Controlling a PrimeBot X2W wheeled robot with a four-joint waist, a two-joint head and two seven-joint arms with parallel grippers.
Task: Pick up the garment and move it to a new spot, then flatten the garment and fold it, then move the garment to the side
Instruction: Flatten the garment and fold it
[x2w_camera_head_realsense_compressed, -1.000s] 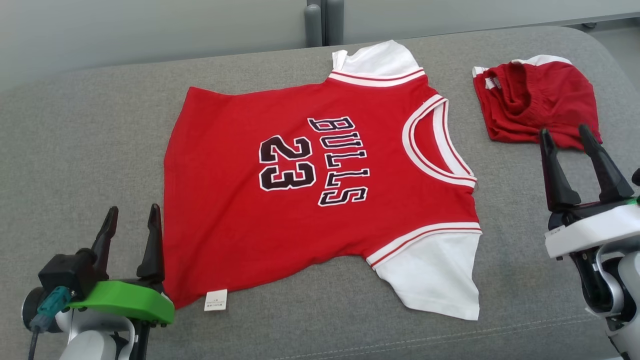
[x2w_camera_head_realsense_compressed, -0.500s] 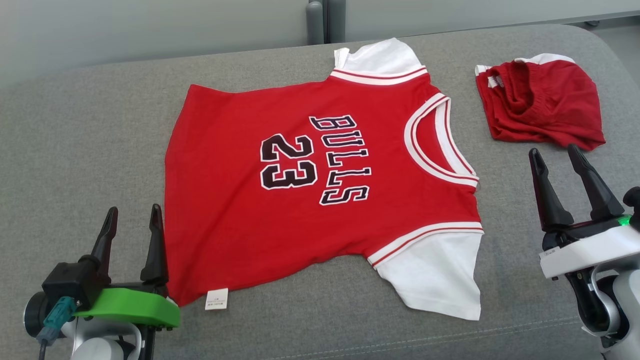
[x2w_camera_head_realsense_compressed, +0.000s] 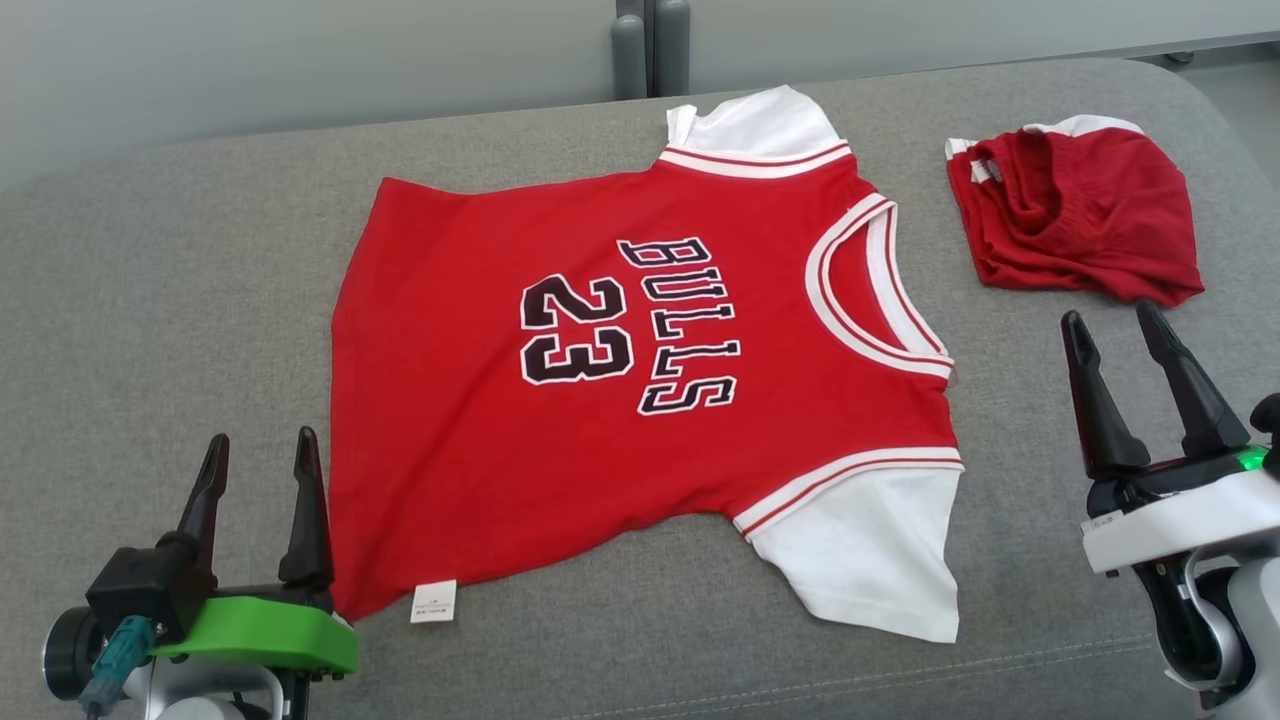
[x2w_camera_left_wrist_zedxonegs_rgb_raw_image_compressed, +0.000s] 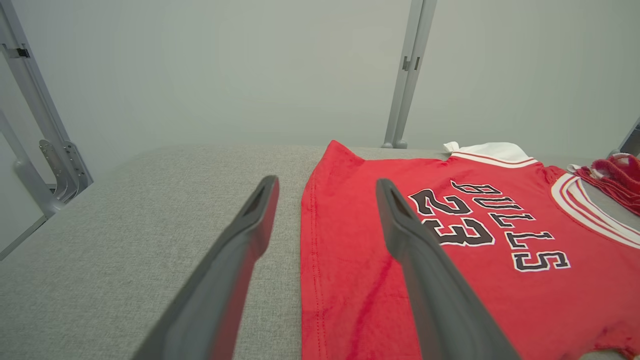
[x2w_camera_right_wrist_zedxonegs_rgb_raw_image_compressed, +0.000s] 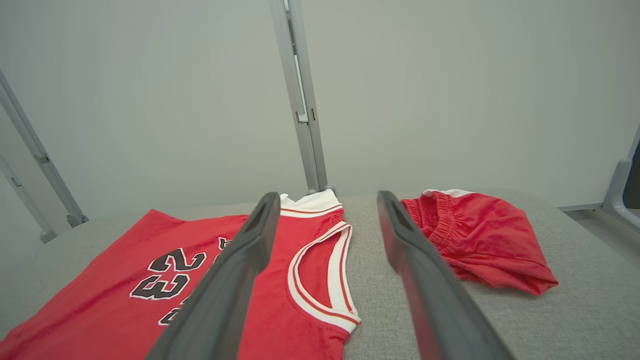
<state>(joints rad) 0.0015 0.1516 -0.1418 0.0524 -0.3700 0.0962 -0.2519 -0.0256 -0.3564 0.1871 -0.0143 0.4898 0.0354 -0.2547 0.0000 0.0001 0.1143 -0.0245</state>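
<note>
Head view: the red jersey is being shown spread out at the centre of the grey cushion, red shorts apart at 2 o'clock. The left gripper, at 8 o'clock by the hem, and the right gripper, at 4 o'clock, are being held wide, empty. Left wrist view: the hem is being framed between parted jaws. Right wrist view: the neckline likewise, shorts at 3 o'clock.

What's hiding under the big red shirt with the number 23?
The red shirt lies flat on the gray cushion, which shows all around it. A small white label pokes out at its hem. Whatever is directly beneath is covered, so I cannot tell.
</note>
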